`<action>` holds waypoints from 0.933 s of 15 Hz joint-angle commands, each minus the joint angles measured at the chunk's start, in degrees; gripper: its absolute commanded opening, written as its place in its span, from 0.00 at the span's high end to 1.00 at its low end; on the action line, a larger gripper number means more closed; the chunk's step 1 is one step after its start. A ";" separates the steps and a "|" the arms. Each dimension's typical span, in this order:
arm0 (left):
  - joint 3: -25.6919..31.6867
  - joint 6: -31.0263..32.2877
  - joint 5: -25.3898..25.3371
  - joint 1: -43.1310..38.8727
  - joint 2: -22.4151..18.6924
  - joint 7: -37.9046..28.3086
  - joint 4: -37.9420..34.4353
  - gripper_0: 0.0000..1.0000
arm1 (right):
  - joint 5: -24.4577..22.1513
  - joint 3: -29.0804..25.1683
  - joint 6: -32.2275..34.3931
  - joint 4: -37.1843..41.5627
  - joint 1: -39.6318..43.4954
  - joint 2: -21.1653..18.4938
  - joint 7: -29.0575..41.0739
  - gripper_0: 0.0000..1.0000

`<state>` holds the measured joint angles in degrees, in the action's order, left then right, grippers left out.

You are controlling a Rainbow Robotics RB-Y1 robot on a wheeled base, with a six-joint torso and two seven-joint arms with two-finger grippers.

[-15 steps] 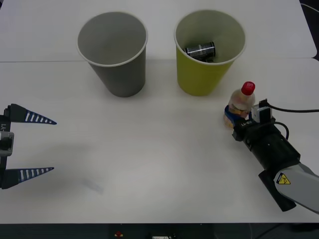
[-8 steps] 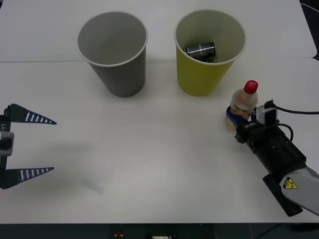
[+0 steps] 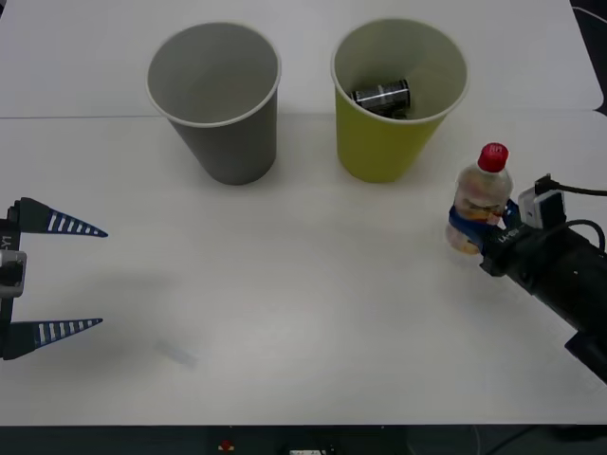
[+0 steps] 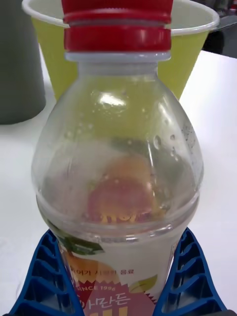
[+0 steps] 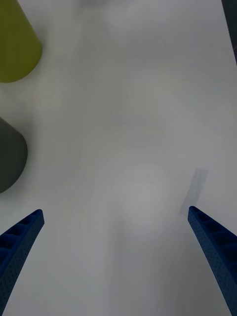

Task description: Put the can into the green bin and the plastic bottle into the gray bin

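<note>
With the can already lying in the green bin and the right pincer clamped round the upright plastic bottle at the surface's right side, best lifted level, carried over the gray bin's rim, then released; left pincer parked wide open, empty.

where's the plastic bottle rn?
In the front view, the plastic bottle is held upright just above the table's right side, gripped low on its body by the right gripper, just right of and nearer than the green bin.
</note>
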<state>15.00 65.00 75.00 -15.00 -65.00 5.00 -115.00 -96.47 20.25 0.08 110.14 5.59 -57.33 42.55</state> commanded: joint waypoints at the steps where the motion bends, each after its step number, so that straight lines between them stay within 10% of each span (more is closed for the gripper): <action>1: 0.00 0.00 0.00 0.00 0.00 0.00 0.00 0.00 | -1.97 -10.05 13.11 4.55 4.26 0.29 -0.10 1.00; 7: 0.00 0.00 0.00 0.00 0.00 0.00 0.00 0.00 | -0.47 -29.30 43.69 10.62 6.01 5.82 3.59 1.00; 14: 0.00 0.00 0.00 0.00 0.00 0.00 0.00 0.00 | -2.23 -40.02 68.65 18.53 -1.11 8.55 29.87 1.00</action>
<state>15.00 65.00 75.00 -15.00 -65.00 5.00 -115.00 -98.43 -19.36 66.93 128.00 5.64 -48.81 69.64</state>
